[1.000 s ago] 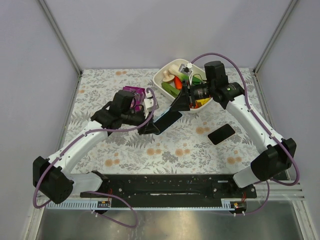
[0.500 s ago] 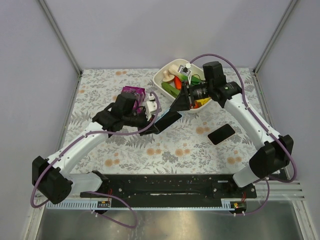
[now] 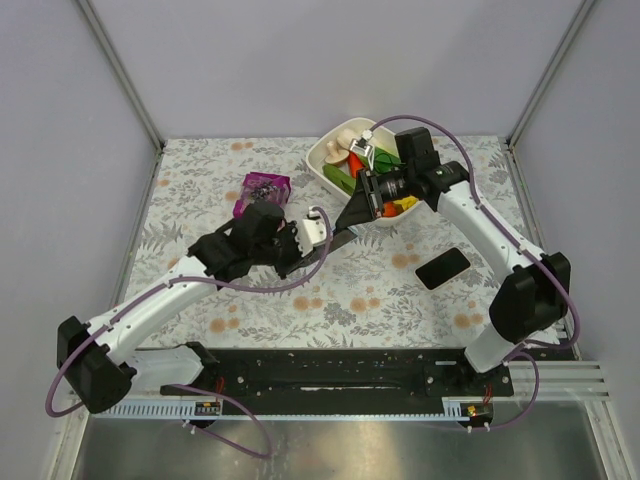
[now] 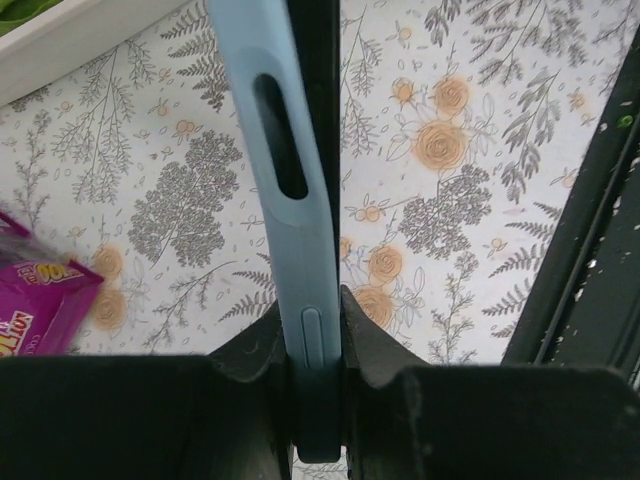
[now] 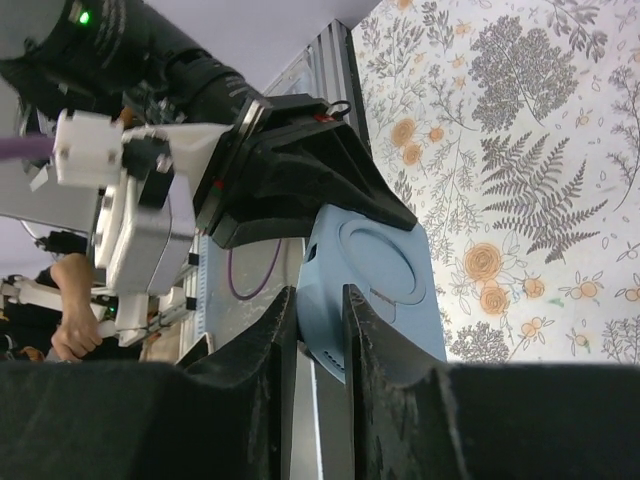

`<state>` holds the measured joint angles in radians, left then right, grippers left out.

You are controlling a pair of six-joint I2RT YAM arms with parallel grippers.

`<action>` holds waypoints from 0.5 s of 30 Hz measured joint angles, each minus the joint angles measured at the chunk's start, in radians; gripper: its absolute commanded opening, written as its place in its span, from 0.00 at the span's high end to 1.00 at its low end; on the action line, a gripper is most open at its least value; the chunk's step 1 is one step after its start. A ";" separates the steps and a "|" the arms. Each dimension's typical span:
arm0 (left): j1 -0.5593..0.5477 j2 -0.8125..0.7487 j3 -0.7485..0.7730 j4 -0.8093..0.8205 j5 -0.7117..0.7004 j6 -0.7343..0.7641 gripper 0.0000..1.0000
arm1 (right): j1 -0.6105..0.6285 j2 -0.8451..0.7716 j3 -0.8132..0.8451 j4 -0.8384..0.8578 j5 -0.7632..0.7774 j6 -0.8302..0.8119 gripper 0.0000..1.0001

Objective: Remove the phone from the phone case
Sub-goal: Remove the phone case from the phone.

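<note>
- The left gripper is clenched on the light blue phone case, its black fingers pressing both flat faces at one end.
- The case stands edge-on above the table, lifted clear of the flower-printed cloth, with a long slot and a small side button showing along its edge.
- A dark phone lies flush against the case's inner side as a thin black strip; it still sits in the case.
- The right gripper is closed on the opposite end of the same case, one finger on each face, with the round ring on the case's back turned to its camera.
- In the overhead view the two grippers meet near the table's middle, the case bridging them just in front of the white oval bowl of coloured toys.
- A purple snack packet lies on the cloth beside the left arm.
- A second black phone lies flat on the cloth, well apart, to the right.
</note>
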<state>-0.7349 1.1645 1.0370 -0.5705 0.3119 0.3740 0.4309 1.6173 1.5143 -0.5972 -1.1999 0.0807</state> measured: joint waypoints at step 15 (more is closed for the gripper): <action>-0.058 -0.010 -0.016 -0.038 -0.117 0.044 1.00 | 0.000 0.071 0.010 -0.021 -0.014 0.064 1.00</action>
<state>-0.7925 1.1545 1.0214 -0.6083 0.1951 0.4179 0.4313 1.6882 1.5246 -0.6186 -1.2137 0.1444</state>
